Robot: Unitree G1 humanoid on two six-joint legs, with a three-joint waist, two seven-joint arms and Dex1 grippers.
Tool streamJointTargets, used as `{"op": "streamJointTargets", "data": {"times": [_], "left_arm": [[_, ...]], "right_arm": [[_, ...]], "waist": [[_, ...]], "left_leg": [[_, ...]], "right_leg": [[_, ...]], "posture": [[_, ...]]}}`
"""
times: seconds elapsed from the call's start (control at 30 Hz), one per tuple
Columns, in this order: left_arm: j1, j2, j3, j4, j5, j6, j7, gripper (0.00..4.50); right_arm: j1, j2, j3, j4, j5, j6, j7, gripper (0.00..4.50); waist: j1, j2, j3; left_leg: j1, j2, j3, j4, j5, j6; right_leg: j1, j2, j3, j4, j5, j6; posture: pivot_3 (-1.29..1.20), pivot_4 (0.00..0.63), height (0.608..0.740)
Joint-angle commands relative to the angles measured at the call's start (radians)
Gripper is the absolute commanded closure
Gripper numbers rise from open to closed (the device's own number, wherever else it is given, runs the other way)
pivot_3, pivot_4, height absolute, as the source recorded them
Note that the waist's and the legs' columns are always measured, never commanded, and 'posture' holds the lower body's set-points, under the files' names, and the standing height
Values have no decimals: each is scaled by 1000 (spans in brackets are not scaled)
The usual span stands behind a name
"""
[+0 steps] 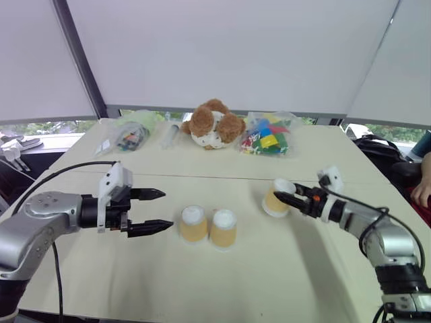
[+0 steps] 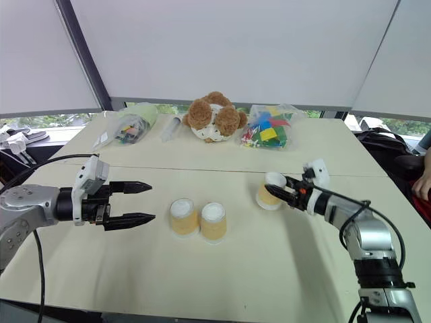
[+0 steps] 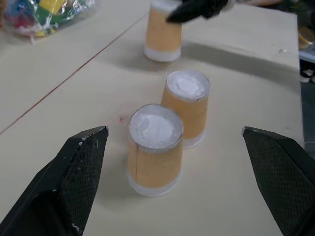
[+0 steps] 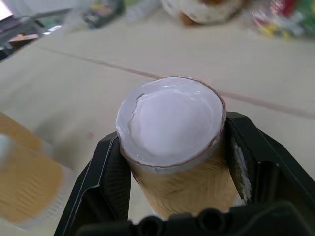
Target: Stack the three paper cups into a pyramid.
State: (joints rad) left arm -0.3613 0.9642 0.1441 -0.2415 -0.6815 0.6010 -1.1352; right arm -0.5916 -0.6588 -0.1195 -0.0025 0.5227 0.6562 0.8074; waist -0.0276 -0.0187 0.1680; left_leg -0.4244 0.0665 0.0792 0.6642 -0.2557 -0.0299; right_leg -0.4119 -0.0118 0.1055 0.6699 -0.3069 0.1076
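Note:
Two of the paper cups [image 1: 193, 224] [image 1: 223, 228] stand upside down side by side in the middle of the table, white bases up. In the left wrist view they appear as a near cup [image 3: 155, 147] and a farther one [image 3: 187, 105]. My left gripper [image 1: 165, 210] hovers just left of them, open and holding nothing. The third paper cup [image 1: 277, 197] is to the right, slightly tilted, with my right gripper [image 1: 284, 200] shut on its side. Its black fingers [image 4: 110, 177] clamp the tan wall below the white base [image 4: 172, 123]. I cannot tell whether its rim touches the table.
A brown teddy bear [image 1: 213, 124] sits at the back of the table [image 1: 303, 269]. A bag of colourful blocks [image 1: 269, 138] lies to its right and another clear bag [image 1: 131, 136] to its left. A person's hand [image 1: 423, 192] rests at the far right edge.

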Motion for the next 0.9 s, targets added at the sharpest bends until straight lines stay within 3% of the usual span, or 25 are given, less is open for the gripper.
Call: {"op": "streamJointTargets", "data": {"times": [0.03, 0.2, 0.33, 0.53, 0.9], "left_arm": [[-23, 14, 13, 25, 26, -35, -30, 0], [10, 12, 32, 33, 45, -50, -37, 0], [37, -9, 31, 23, 57, -64, -17, 0], [90, -41, 47, -34, 54, -52, 30, 0], [127, -66, 66, -91, 37, -25, 88, 0]], "right_arm": [[-145, 3, 15, -187, 99, 189, -60, 2181], [-281, 50, 23, -332, 274, 423, -104, 2181], [-285, 131, 52, -382, 355, 519, -162, 2181], [-236, 171, 132, -401, 348, 521, -170, 2181], [-238, 146, 246, -326, 216, 375, -78, 2181]], "waist": [[-3, 0, 0], [9, -1, 0], [15, -1, -1], [7, -2, -1], [8, -2, -1]], "left_leg": [[0, 0, 0, 0, 0, 0], [-2, 1, -1, -2, 0, 0], [-2, 0, 0, 0, 0, 0], [-3, 0, 0, 0, 0, 0], [-3, 0, 0, 0, 0, 0]], "right_leg": [[-1, 0, 0, 1, 0, 0], [-2, 0, -2, -1, 0, 0], [-1, -1, -1, -1, 0, -1], [-2, -1, -1, -1, 0, -1], [-2, -1, -1, -1, 0, 0]], "posture": [[0, 150, 740], [0, 150, 740], [0, 150, 740], [0, 150, 740], [0, 150, 740]]}}
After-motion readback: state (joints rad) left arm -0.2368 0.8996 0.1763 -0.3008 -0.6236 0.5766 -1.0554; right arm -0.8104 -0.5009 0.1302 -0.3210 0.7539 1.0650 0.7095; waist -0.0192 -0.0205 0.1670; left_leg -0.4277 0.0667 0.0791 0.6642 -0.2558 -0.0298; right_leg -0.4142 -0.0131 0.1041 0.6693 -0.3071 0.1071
